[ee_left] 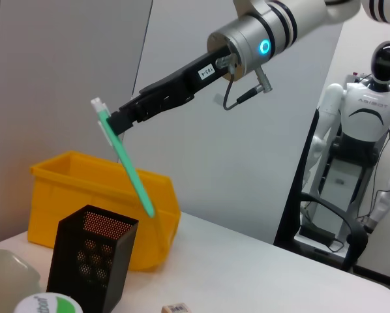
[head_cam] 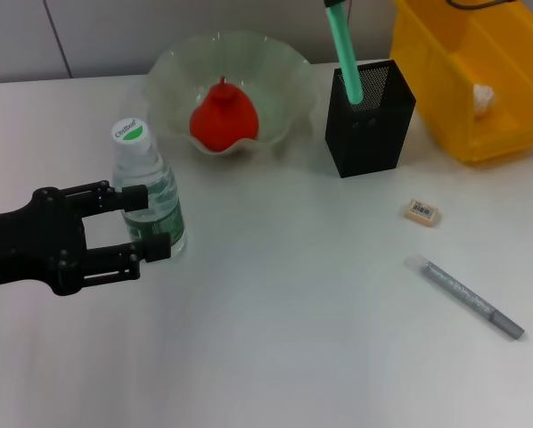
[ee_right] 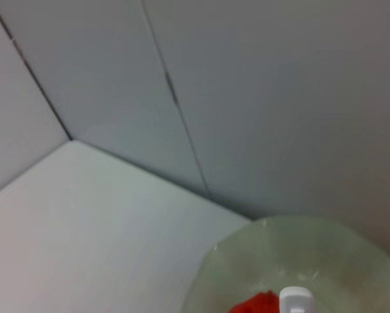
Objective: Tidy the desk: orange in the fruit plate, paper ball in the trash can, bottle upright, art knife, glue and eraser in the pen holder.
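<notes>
Black and angular, the left gripper [head_cam: 138, 225] stands with its two fingers spread in front of the bottle [head_cam: 148, 191], which is not between them. That bottle is clear, ribbed plastic, upright, with a dark green label and a white cap with a green mark.

Over in the left wrist view, the right gripper [ee_left: 117, 122] is clamped on the upper end of a slim mint-green art knife [ee_left: 126, 163], tilted, its lower tip above the pen holder [ee_left: 87, 261]. From the head camera the knife's lower end hangs above the square black mesh cup, while its top and the gripper are cut off by the frame edge.

A squat red-orange orange [head_cam: 223, 119] with a knobbly peak lies in the fruit plate [head_cam: 173, 67], a translucent pale-green bowl with a wavy rim. A crumpled white paper ball [head_cam: 484, 100] rests inside the glossy yellow trash can [head_cam: 427, 71], which is only partly in frame.

On the matte white table [head_cam: 284, 339] lie the small tan eraser [head_cam: 423, 211] and, near it, a grey glue stick shaped like a pen.
</notes>
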Robot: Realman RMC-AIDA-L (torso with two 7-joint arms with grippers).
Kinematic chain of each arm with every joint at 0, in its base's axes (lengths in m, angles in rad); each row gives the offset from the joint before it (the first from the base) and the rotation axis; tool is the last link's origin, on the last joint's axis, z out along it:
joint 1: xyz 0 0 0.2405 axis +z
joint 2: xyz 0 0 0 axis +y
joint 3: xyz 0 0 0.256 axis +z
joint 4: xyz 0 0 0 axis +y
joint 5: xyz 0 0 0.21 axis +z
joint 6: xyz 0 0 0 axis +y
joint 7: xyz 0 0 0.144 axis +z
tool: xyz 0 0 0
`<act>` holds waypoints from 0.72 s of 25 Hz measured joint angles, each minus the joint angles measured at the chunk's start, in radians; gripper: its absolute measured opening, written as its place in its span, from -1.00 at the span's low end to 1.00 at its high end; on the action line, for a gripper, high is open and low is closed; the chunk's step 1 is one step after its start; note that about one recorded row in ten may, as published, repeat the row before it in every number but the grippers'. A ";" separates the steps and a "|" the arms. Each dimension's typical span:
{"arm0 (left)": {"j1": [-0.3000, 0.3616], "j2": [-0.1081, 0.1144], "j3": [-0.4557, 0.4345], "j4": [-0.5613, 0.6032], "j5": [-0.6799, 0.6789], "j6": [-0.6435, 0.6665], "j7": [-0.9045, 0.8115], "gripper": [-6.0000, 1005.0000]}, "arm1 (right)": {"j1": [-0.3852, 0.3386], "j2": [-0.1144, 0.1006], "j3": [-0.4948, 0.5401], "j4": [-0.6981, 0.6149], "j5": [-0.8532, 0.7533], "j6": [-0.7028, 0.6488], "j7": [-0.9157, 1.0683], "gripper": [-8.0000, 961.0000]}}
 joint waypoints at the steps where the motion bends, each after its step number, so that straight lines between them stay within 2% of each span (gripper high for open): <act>1: 0.000 0.000 0.000 -0.002 -0.001 0.000 0.000 0.48 | -0.016 -0.002 0.000 0.002 0.027 0.001 -0.023 -0.60; 2: 0.000 0.000 0.000 -0.004 -0.001 0.000 0.000 0.48 | -0.044 -0.005 0.000 0.003 0.071 0.011 -0.067 -0.60; 7: -0.009 0.000 0.000 -0.010 -0.003 0.000 -0.003 0.48 | -0.086 -0.006 -0.001 -0.007 0.118 0.072 -0.160 -0.60; 18: -0.003 0.000 -0.001 -0.036 -0.004 -0.002 0.001 0.48 | -0.128 -0.007 0.000 -0.100 0.127 0.190 -0.264 -0.60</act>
